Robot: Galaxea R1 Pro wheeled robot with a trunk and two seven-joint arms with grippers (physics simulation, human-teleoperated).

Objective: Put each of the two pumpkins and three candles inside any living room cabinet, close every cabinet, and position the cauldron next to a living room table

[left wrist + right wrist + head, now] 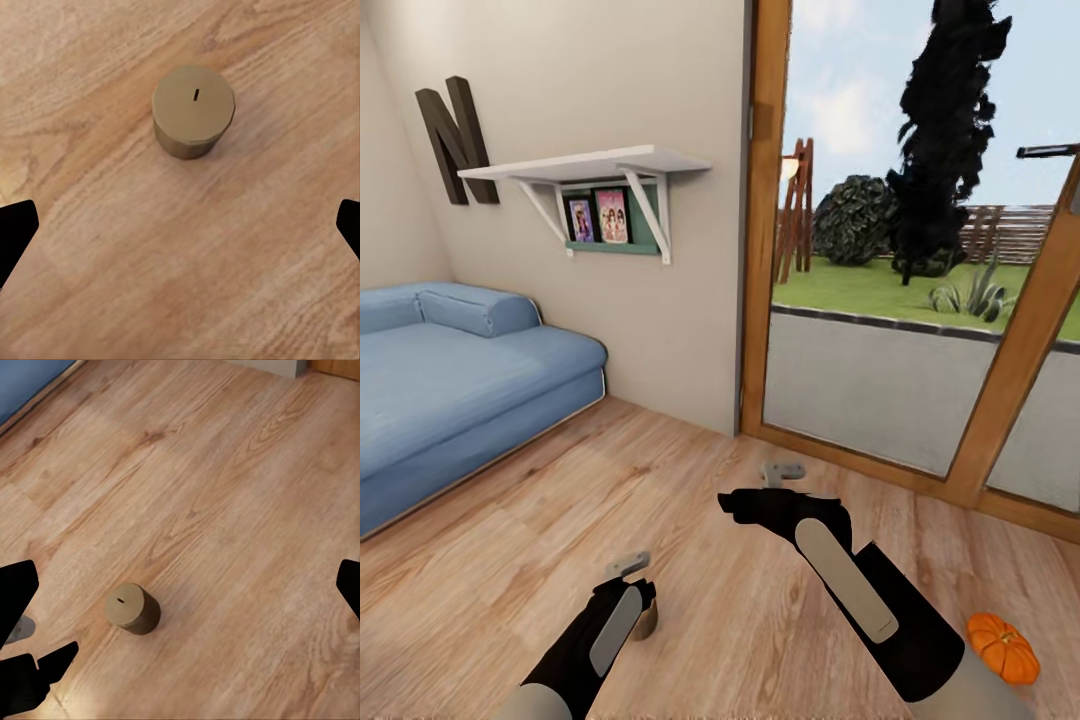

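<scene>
A: Where does the candle [193,111] sit?

B: It stands upright on the wooden floor [510,560], on the robot's left side and close to it. From the head camera only a sliver of it [646,622] peeks out just right of the left arm's wrist. The left wrist camera looks straight down on its flat round top, where a short dark wick slit shows.

A: And the left gripper [180,225]?

B: Its fingers are spread wide, the two dark tips sitting at opposite edges of the wrist picture with bare floor between them. The candle lies beyond the tips, apart from both. From the head camera the gripper [628,566] points away from the robot, above the floor.

A: What about the right gripper [783,472]?

B: It hangs farther out and to the right, near the glass door [880,300]. Its fingers are parted too, holding nothing. Its wrist camera catches the same candle [133,608] on the planks, with the left arm's dark shape [30,682] close beside it.

A: Anything else from the task?

B: One pumpkin [1003,647], orange and ribbed, rests on the floor at the near right, just beside the right forearm.

A: And the room?

B: A blue sofa [450,380] fills the left, a white wall shelf [590,165] hangs above it with framed pictures beneath, and a dark letter N [457,140] is on the wall
</scene>
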